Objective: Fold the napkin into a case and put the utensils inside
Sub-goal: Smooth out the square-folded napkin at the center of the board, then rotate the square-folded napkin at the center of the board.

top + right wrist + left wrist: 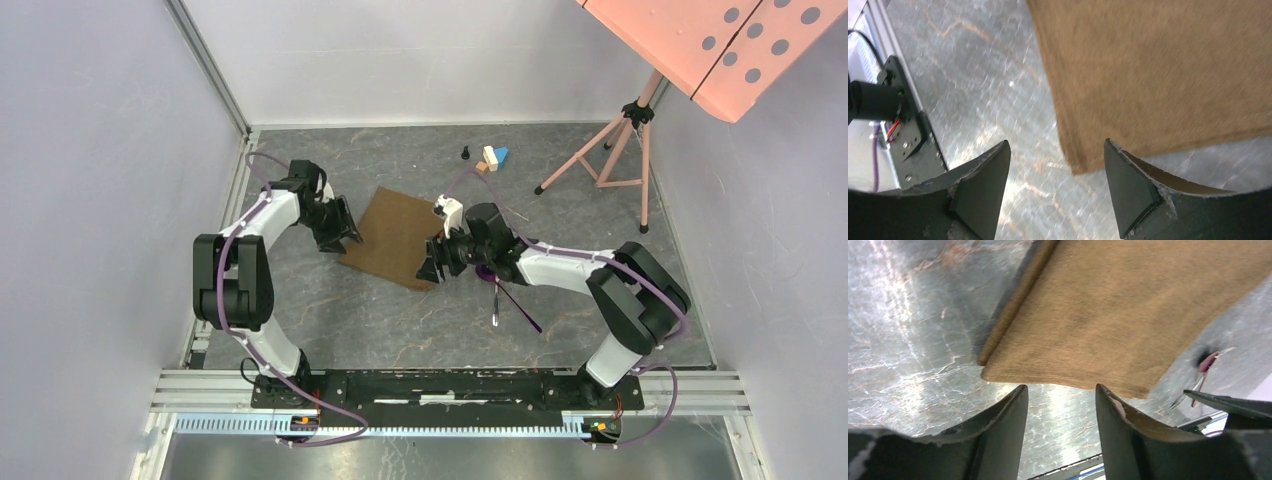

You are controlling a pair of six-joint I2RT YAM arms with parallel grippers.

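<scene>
Brown cloth, the napkin (pixel 395 233), lies flat on the grey marbled counter (pixel 400 325), turned a little so that one corner points toward the arm bases. In the left wrist view one of its side edges is rolled over into a thin fold.

At the left edge of the napkin is the left tool (pixel 1062 390). Its jaws are moderately apart with only bare counter between them, and the cloth edge lies just in front of the tips. At the near right corner of the napkin is the right tool (pixel 1057 145), jaws wide and holding nothing; the corner lies just ahead of the gap.

Right of the napkin, partly under the right arm, lie the purple spoon (pixel 522 312) and the silver fork (pixel 496 303), close together. Beyond the napkin, well apart from it, are some small coloured blocks (pixel 491 158).
</scene>
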